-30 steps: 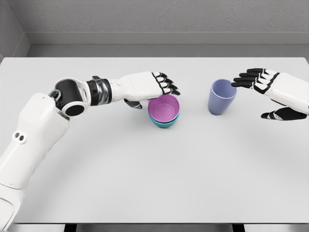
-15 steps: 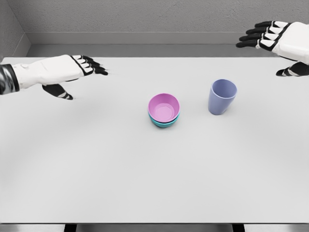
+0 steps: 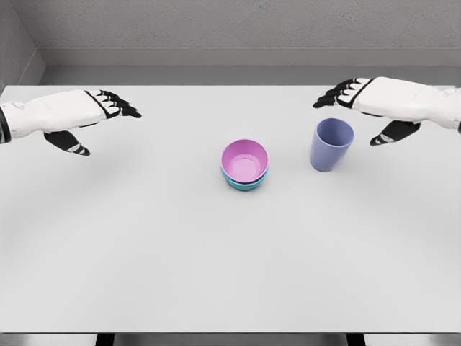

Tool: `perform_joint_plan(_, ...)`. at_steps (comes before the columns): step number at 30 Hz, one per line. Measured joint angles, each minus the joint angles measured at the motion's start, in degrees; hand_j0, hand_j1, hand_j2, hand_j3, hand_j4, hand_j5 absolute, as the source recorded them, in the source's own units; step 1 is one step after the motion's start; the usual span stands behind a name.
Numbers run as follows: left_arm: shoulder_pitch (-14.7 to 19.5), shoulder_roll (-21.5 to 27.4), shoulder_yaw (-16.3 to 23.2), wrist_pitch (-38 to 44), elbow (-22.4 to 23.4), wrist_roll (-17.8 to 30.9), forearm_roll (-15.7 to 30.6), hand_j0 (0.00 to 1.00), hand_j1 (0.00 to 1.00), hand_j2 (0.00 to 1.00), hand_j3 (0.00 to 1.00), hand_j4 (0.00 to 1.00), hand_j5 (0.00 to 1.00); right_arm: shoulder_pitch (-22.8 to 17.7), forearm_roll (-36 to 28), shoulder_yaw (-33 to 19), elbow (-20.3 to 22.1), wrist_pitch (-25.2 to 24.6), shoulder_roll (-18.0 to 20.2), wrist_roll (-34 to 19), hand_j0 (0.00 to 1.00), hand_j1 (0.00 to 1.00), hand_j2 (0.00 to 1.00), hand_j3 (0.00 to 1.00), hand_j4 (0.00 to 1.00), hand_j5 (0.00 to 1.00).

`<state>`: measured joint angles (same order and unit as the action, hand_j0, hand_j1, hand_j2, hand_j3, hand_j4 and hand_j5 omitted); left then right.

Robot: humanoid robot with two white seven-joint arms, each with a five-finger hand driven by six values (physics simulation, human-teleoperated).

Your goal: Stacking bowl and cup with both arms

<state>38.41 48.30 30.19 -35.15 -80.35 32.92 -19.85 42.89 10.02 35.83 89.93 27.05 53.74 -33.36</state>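
White table (image 3: 216, 274) fills the view, with a grey wall behind it. Nearest the viewer, a pink bowl (image 3: 244, 159) sits nested inside a teal bowl (image 3: 245, 184) at the table's middle. Just to their right stands an upright lavender cup (image 3: 331, 144), mouth facing up. Farther back, the right hand (image 3: 378, 101) hovers with fingers spread, holding nothing; the cup lies just below and slightly outward of its fingertips, so this hand is clearly the nearer one for a grasp. The left hand (image 3: 75, 115) hovers with fingers also spread and empty; the bowls lie well apart from it, toward the right and nearer the viewer.
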Motion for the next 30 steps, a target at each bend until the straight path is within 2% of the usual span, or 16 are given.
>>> perform_joint_plan(2, 0.00, 0.03, 0.00, 0.00, 0.06, -0.01, -0.01, 1.00, 1.00, 1.00, 1.00, 1.00, 1.00, 1.23, -0.02, 1.30, -0.41, -0.88, -0.77, -0.04, 1.00, 1.00, 1.00, 1.00, 1.00, 1.00)
perform_joint_plan(12, 0.00, 0.05, -0.01, 0.00, 0.05, -0.01, 0.01, 1.00, 1.00, 1.00, 1.00, 1.00, 1.00, 1.58, 0.15, 3.70, -4.14, -1.53, -2.01, -1.59, 1.00, 1.00, 1.00, 1.00, 1.00, 1.00)
perform_joint_plan(23, -0.17, 0.34, -0.01, 0.00, -0.10, -0.02, 0.01, 1.00, 1.00, 1.00, 1.00, 1.00, 1.00, 5.89, 0.17, 9.30, -9.34, -1.42, -4.39, -1.66, 1.00, 1.00, 1.00, 1.00, 1.00, 1.00)
perform_joint_plan(30, -0.18, 0.49, -0.01, 0.00, -0.14, -0.02, 0.02, 1.00, 1.00, 1.00, 1.00, 1.00, 1.00, 6.59, 0.17, 11.53, -11.91, -1.44, -5.83, -1.66, 1.00, 1.00, 1.00, 1.00, 1.00, 1.00)
